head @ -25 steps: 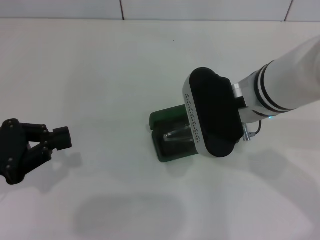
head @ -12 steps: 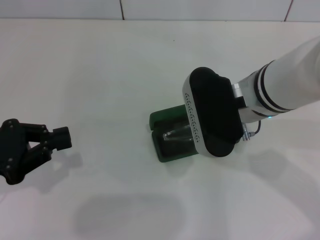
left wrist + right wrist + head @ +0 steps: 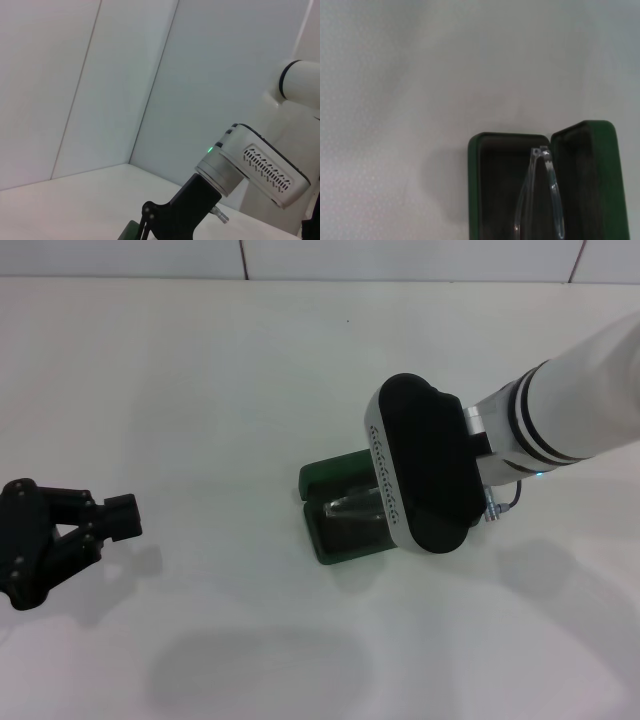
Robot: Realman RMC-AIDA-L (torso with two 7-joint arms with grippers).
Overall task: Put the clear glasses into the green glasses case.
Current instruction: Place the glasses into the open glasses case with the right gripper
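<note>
The green glasses case [image 3: 335,502] lies open at the table's middle, its lid [image 3: 592,175] standing up beside the dark-lined tray [image 3: 495,190]. The clear glasses [image 3: 542,195] are folded and stand on edge inside the tray; they also show as a faint glint [image 3: 350,506] in the head view. My right arm's wrist covers the right half of the case there. In the left wrist view, the right gripper [image 3: 148,226] reaches down onto the case [image 3: 130,233]. My left gripper [image 3: 120,519] is parked at the left, well away from the case and shut on nothing.
The white table [image 3: 200,390] stretches all round the case, with a tiled wall [image 3: 400,258] at its far edge. My right forearm [image 3: 580,400] slants in from the upper right above the table.
The glint of the glasses in the case has shifted slightly. My left gripper has stayed where it was. The right arm holds its place.
</note>
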